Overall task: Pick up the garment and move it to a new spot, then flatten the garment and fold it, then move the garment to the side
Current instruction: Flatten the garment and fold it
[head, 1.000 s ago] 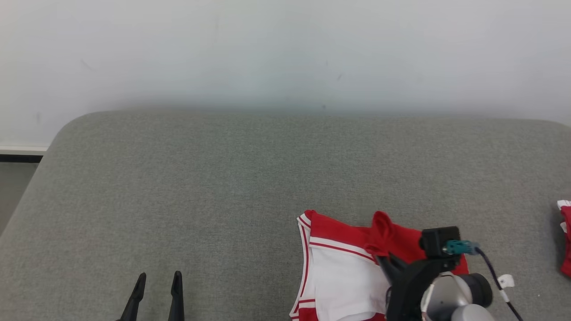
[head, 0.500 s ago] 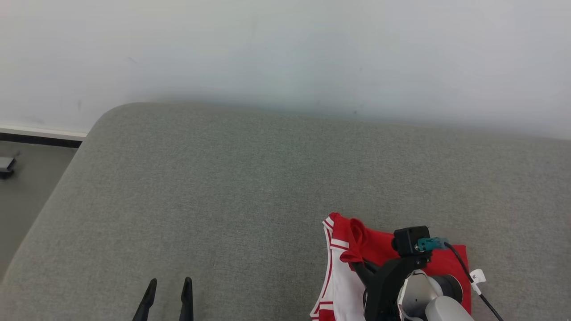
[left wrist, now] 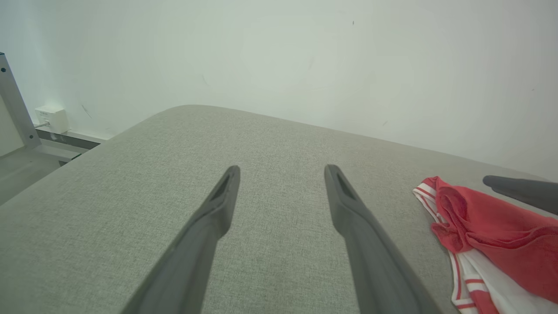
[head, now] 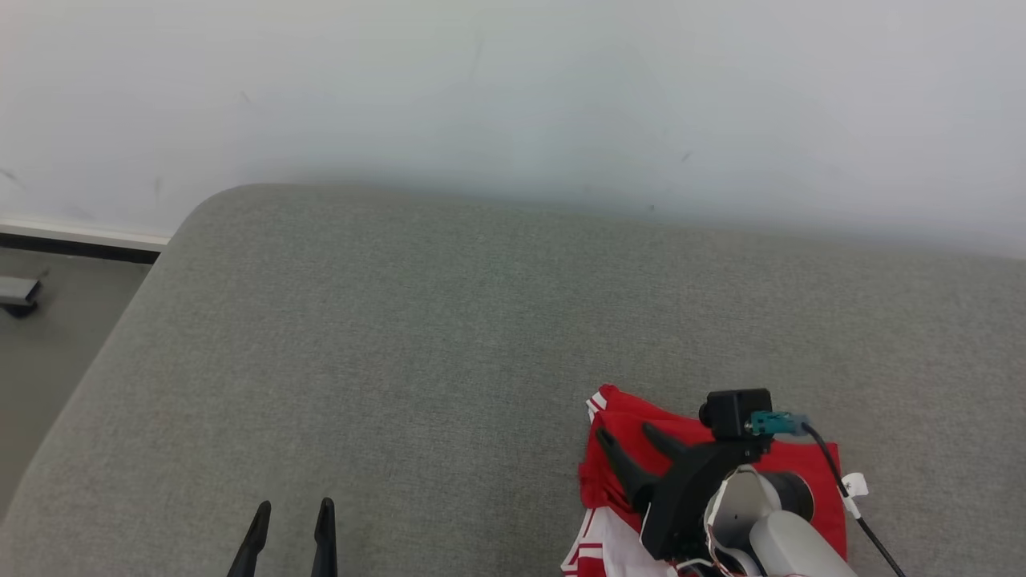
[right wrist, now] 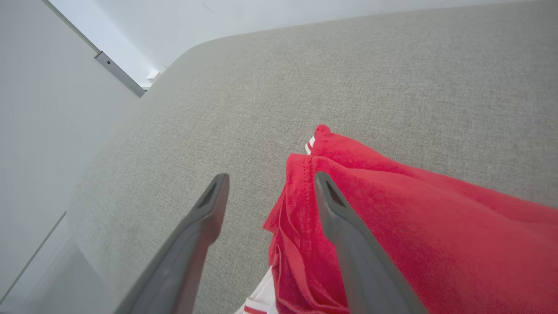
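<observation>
Garment: a red-and-white sports garment with striped trim [head: 625, 413] lies on the grey fabric-covered table [head: 401, 336], at the near right of the head view and well clear of the far edge by the pale wall [head: 513, 96]. A red layer is doubled over the white panel. Its left edge is rumpled and bunched, not a crisp crease.

Right pincer [head: 623, 430]: open, fingers spread, nothing between them. In the right wrist view one finger lies over the red edge and the other over bare table. I cannot tell whether either touches the cloth.

Left pincer [head: 294, 506]: open and empty, over bare table, well apart from the garment.

Progress (judgement):
- The garment is down on the table and not in any grip, so the pick-up and relocation look done.
- A fold of some kind is in place, with red over white. The bundle is loose, and the pictures do not show how many folds it has.
- Left to do: perhaps tidying the rumpled edge or one more fold, then the final move to the side. Its place at the right may already be that spot, but I cannot confirm this.
</observation>
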{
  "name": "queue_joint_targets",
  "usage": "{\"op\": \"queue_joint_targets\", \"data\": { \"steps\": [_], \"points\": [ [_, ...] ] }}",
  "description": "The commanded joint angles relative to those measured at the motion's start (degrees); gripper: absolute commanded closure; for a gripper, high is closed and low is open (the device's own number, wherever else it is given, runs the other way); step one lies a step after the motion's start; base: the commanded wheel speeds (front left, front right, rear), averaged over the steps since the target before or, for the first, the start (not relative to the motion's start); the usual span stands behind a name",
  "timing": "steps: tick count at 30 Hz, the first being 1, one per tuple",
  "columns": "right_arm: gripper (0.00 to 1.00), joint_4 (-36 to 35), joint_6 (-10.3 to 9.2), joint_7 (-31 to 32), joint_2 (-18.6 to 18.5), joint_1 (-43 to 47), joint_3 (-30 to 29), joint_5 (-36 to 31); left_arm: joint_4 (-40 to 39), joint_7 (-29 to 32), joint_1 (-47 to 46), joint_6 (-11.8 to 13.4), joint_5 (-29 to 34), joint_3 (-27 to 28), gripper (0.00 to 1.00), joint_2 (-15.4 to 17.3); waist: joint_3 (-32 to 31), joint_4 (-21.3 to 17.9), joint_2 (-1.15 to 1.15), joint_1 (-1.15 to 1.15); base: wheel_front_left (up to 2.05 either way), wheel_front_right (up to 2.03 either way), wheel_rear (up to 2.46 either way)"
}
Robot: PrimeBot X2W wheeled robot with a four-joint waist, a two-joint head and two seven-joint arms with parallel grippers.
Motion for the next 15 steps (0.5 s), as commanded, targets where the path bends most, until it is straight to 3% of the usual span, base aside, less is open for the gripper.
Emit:
{"op": "queue_joint_targets", "data": {
  "steps": [1, 5, 15],
  "points": [
    [0.00, -1.1, -0.16, -1.1, 0.0, -0.6, -0.2, 0.6, -0.4, -0.1, 0.5, 0.1, 0.3, 0.1, 0.00, 0.1, -0.1, -0.7, 0.00, 0.00, 0.00, 0.00, 0.00],
    [0.00, -5.4, -0.16, -4.5, 0.0, -0.2, -2.9, -1.0, -1.2, -0.1, 0.6, 0.1, 0.5, 0.6, 0.00, -0.2, -0.1, -1.9, 0.00, 0.00, 0.00, 0.00, 0.00],
    [0.00, -14.1, -0.16, -5.7, -1.6, 12.3, -20.7, -17.5, -2.4, -0.1, 0.6, 0.1, 0.7, 1.0, 0.00, -0.5, 0.1, -3.6, 0.00, 0.00, 0.00, 0.00, 0.00]
  ]
}}
